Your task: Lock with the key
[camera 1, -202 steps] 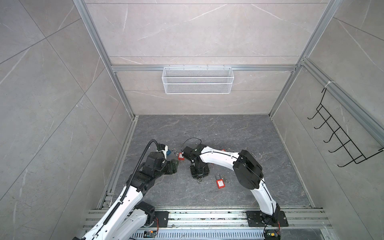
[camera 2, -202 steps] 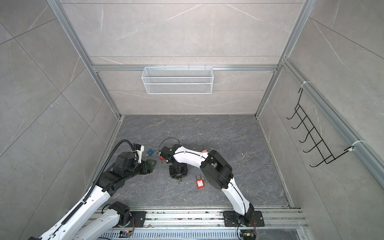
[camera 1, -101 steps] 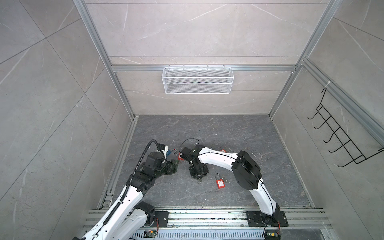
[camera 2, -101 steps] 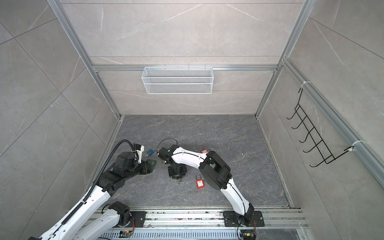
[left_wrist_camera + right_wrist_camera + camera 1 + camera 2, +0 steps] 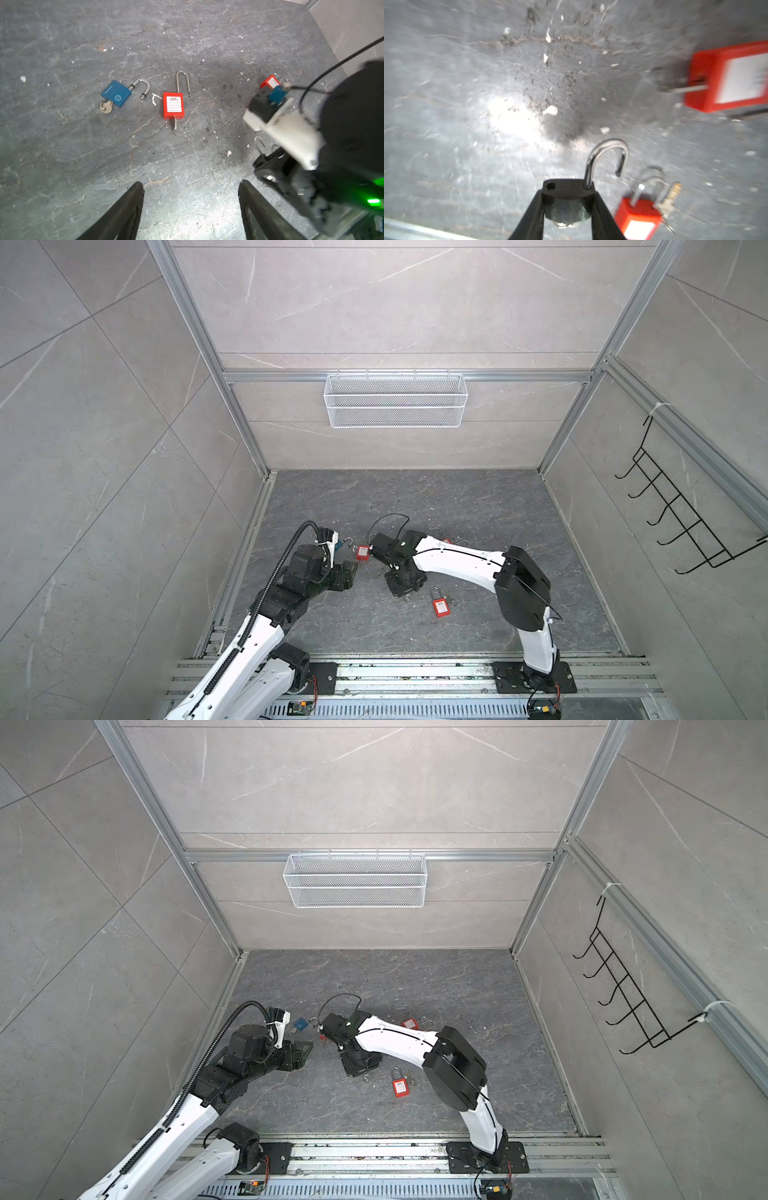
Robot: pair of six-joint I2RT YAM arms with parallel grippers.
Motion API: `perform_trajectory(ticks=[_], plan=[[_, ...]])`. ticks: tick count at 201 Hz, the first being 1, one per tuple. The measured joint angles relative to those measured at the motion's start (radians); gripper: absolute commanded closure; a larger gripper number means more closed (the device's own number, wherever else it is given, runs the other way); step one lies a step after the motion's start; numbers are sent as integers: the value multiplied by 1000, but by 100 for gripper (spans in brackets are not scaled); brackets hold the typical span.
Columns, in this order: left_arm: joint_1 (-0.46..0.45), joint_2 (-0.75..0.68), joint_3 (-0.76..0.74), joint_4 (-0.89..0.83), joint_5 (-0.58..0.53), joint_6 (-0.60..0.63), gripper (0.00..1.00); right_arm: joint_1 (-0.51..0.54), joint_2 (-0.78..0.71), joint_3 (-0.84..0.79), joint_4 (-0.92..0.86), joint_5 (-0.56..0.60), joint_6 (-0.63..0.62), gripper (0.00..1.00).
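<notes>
Right gripper clamped on black padlock, shackle open.
Left gripper jaws stood wide; red padlock lay on floor at their far side, untouched.

Both top views high overhead, looking down at a slant on the same whole grey floor, wrist views just behind left gripper and right gripper, facing the floor ahead, right one nearer

White wire basket, black hook rack

Bright, even light; edge bowing in both top views; blur and floor glare at right wrist.
</notes>
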Motion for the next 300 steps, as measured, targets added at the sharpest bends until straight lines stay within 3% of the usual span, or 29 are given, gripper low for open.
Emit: perform_trajectory(ticks=[29,61,98,136,184,234,300], plan=[[0,-23,2,-9,38,119,26,-4,-171,-124,84,6,-166,72],[0,-25,0,3,150,299,26,-39,-308,-226,152,-32,-372,72],[0,-24,-65,154,293,493,26,-67,-420,-290,186,-132,-613,71],[0,102,-86,277,454,661,35,-68,-459,-299,175,-196,-793,71],[-11,188,-132,462,619,871,40,-90,-478,-312,141,-273,-927,71],[-91,198,-176,563,615,1065,46,-154,-491,-298,52,-397,-1025,71],[-233,200,-204,648,476,1248,50,-175,-471,-246,-46,-480,-1090,71]])
